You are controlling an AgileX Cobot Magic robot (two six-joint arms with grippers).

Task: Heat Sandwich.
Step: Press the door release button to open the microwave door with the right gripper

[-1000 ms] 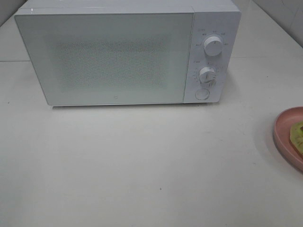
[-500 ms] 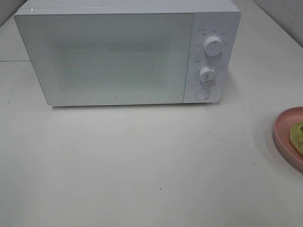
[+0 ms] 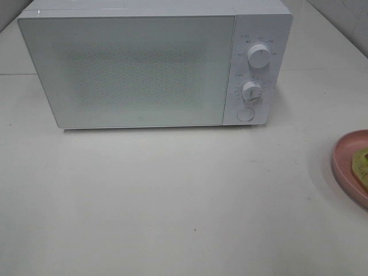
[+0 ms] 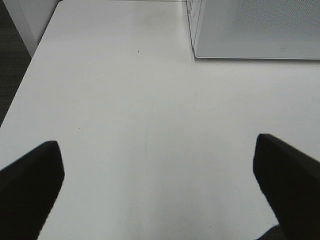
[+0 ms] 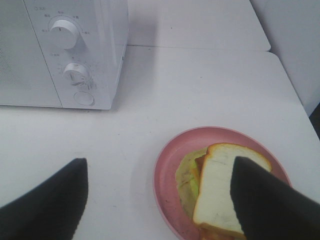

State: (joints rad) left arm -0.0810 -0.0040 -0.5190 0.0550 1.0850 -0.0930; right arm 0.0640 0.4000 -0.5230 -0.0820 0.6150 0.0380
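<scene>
The sandwich [image 5: 215, 190], white bread with a brown crust over green filling, lies on a round pink plate [image 5: 167, 197]. In the exterior high view only a yellowish-green sliver of the sandwich [image 3: 362, 163] shows, on the plate [image 3: 343, 162] at the right edge. The white microwave [image 3: 144, 63] stands at the back with its door shut. My right gripper [image 5: 160, 165] hovers open above the plate, one finger [image 5: 265, 200] covering part of the bread. My left gripper [image 4: 157, 150] is open over bare table near the microwave's left front corner [image 4: 197, 52]. Neither gripper shows in the exterior high view.
Two round knobs [image 3: 259, 56] [image 3: 252, 91] and a round button [image 3: 245, 114] sit on the microwave's right panel. The white table [image 3: 172, 195] stretches in front of it. The table's left edge [image 4: 30, 65] and right edge [image 5: 295, 95] show in the wrist views.
</scene>
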